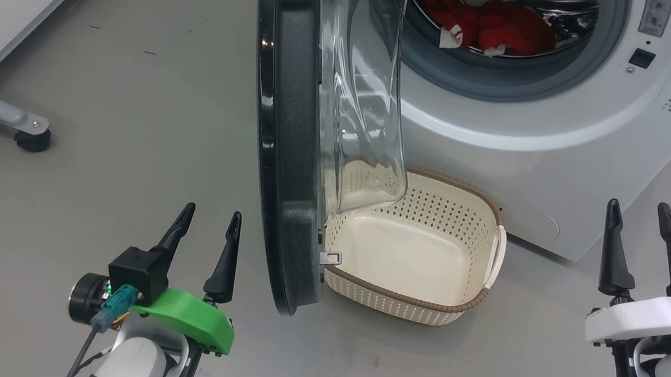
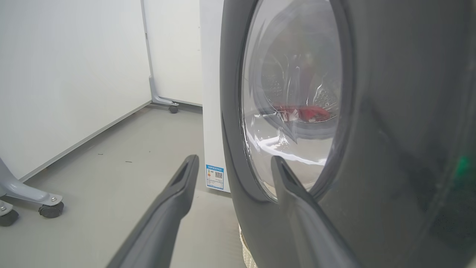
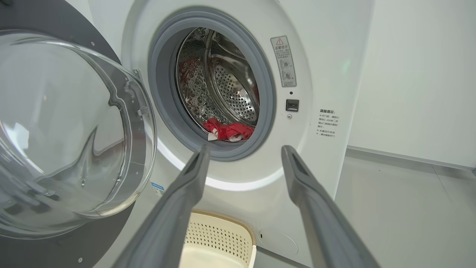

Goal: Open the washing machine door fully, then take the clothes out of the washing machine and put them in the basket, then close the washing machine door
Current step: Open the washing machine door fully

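**Q:** Entry, tools. How do yours stand?

**A:** Your left tool (image 1: 213, 210) has its fingers spread with nothing between them. Your right tool (image 1: 638, 205) is the same: spread and empty. Both hang above the floor (image 1: 104, 98) with their fingers pointing at the machine.

**Q:** Where is the washing machine door?

**A:** The washing machine door (image 1: 287, 147) stands swung out, edge-on, just to the right of your left tool and reaching past its fingertips. In the left wrist view the right finger crosses the black rim. You cannot tell from that whether they touch.

**Q:** And the clothes?

**A:** The clothes (image 3: 230, 131) lie at the bottom of the drum, inside the grey ring of the washing machine (image 1: 561, 142). They are straight ahead of your right tool, well beyond its fingertips and in line with the gap between them.

**Q:** The basket?

**A:** The basket (image 1: 411, 297) sits on the floor against the machine's front, empty. It is below and ahead of your right tool and to the right of your left tool, on the far side of the door. The door's glass bowl hangs over its left end.
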